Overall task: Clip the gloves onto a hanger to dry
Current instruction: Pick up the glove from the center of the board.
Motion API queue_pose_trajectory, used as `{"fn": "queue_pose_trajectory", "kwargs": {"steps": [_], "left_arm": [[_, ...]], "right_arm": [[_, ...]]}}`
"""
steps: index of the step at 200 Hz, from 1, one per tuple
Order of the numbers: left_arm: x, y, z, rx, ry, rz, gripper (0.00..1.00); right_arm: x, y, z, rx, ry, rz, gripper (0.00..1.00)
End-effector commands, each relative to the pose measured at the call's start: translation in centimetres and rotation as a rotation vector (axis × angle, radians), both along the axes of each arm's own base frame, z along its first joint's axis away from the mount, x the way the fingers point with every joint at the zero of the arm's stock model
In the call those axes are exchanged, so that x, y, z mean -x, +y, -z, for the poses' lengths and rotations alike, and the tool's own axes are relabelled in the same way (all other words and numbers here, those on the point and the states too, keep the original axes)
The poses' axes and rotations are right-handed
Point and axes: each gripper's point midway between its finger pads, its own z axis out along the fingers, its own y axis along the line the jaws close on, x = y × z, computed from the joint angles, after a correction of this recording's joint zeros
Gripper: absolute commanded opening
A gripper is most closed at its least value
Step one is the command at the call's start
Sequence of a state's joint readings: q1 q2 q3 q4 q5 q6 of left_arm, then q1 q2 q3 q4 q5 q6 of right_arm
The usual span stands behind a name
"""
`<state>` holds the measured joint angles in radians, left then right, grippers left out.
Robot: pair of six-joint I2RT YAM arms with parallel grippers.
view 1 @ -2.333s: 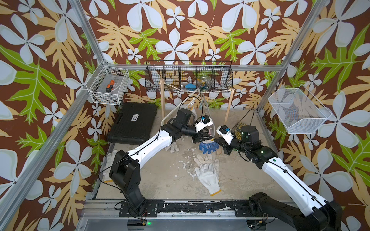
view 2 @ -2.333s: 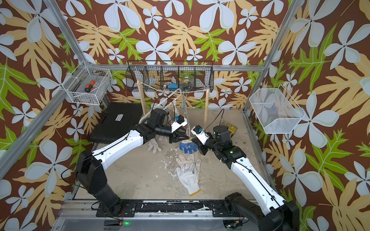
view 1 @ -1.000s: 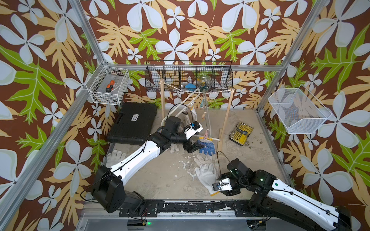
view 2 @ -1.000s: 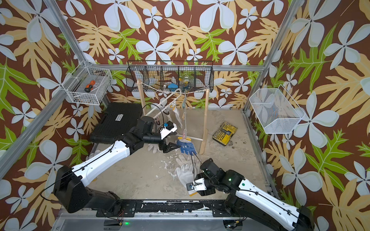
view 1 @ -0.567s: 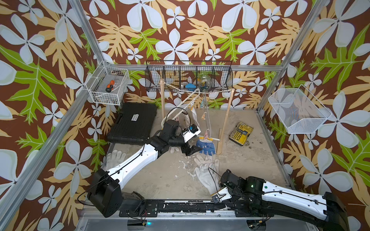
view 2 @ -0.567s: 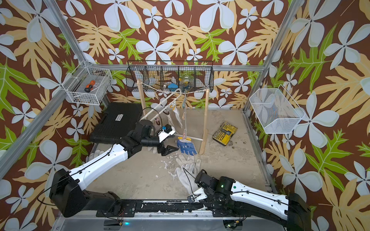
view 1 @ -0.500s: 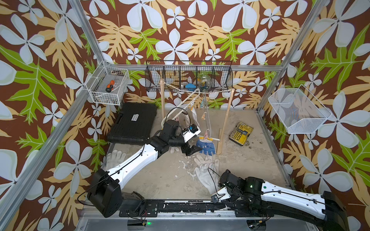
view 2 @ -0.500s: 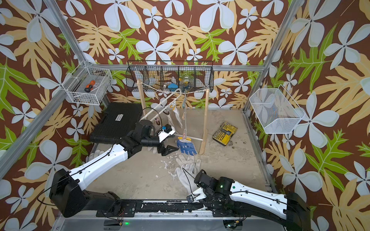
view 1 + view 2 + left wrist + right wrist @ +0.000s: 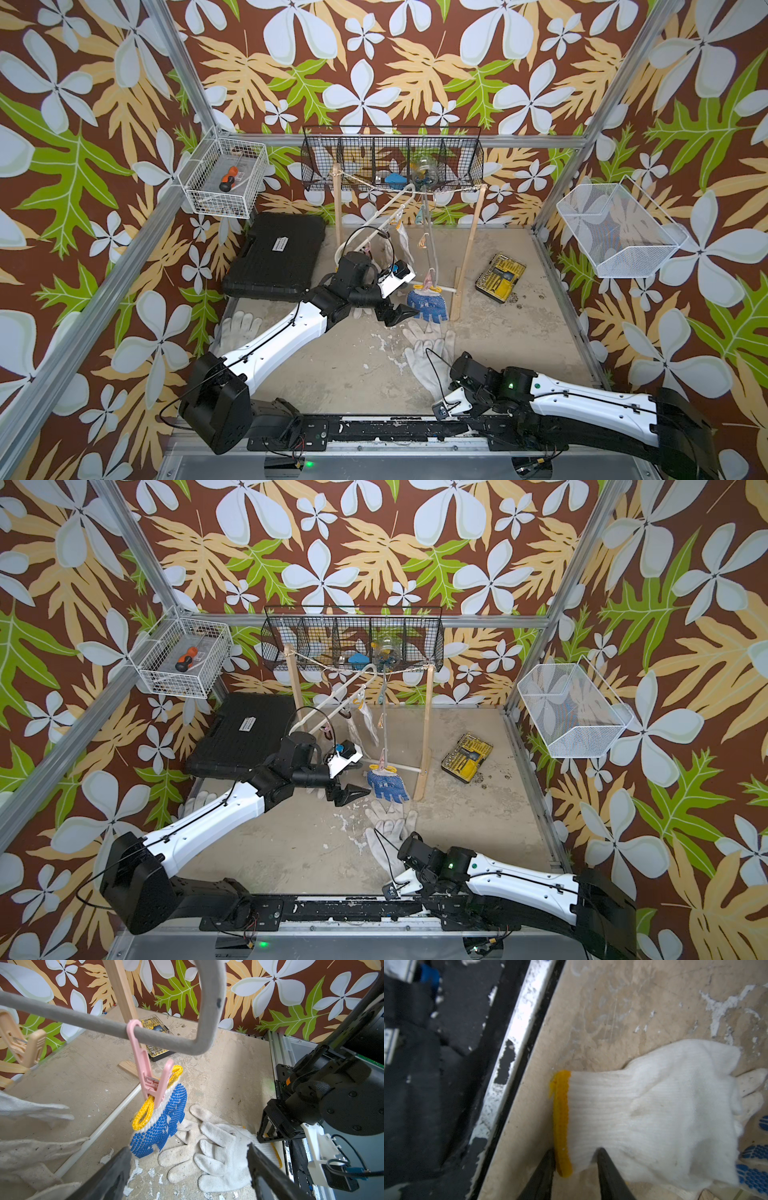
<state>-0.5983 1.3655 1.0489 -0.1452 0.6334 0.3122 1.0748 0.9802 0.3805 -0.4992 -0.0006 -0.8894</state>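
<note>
One blue-dotted knit glove (image 9: 162, 1126) is already clipped to the grey padded hanger (image 9: 83, 1020). At the table's (image 9: 332, 374) six o'clock, a yellow-cuffed white knit glove (image 9: 654, 1115) is straddled by the right tool (image 9: 575, 1150); a firm grip cannot be told.

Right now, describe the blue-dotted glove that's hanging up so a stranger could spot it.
Find the wooden rack at the back; a hanger dangles from it. Its pink clip pinches a yellow-cuffed glove. Unlike the plain white gloves lying below, this one has blue dots.
</note>
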Motion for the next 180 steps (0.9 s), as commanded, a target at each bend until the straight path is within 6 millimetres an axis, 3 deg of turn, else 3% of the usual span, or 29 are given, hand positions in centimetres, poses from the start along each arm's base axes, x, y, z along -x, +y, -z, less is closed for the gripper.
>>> {"fn": "queue_pose_trajectory", "kwargs": {"steps": [1, 19, 56, 114, 164, 180], "left_arm": [[0.0, 0.0, -0.2, 0.006, -0.021, 0.009, 0.89], [0.1, 0.0, 0.1, 0.002, -0.017, 0.014, 0.89], [0.1, 0.2, 0.0, -0.003, -0.018, 0.017, 0.89], [0.0, 0.0, -0.2, 0.005, -0.014, 0.028, 0.89], [0.0, -0.2, 0.0, 0.0, 0.011, 0.039, 0.89], [0.0, -0.2, -0.1, -0.003, 0.011, 0.039, 0.89]], "right_arm": [[0.0, -0.1, 0.6, 0.008, 0.008, 0.015, 0.32], [-0.3, 0.4, 0.6, 0.002, 0.005, 0.024, 0.26], [-0.3, 1.0, -0.3, -0.02, 0.017, 0.054, 0.02], [0.2, 2.7, -4.5, -0.099, 0.108, 0.132, 0.0], [1.0, 2.2, -4.6, -0.079, 0.137, 0.113, 0.01], [0.6, 3.1, -6.1, -0.125, 0.144, 0.132, 0.01]]}}
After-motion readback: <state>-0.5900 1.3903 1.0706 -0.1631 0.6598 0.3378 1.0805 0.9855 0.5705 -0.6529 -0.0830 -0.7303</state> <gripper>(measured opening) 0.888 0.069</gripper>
